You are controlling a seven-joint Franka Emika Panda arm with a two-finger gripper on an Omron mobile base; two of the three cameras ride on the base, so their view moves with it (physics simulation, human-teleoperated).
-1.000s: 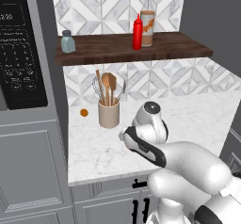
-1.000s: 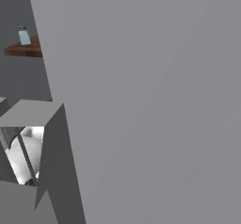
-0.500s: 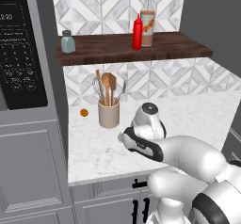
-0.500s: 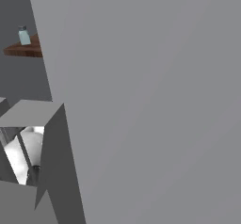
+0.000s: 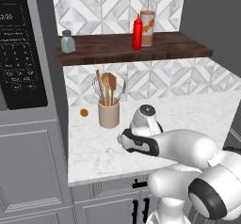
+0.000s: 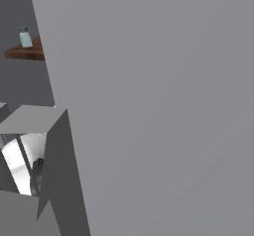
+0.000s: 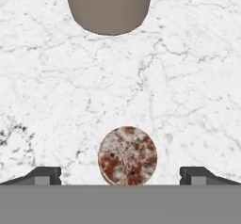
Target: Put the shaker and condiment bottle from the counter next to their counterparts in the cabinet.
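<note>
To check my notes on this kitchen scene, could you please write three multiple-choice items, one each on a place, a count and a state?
1. Where does the red condiment bottle stand? A on the floor; B on the wooden shelf next to the tall clear bottle; C in a drawer.
2. How many containers stand on that shelf? A three; B one; C six.
3. How is the gripper? A shut on a spoon; B shut, empty; C open.
Key: B, it stands by the clear bottle; A, the blue-grey shaker plus two bottles; C, its tips stand wide apart either side of the round shaker top.
</note>
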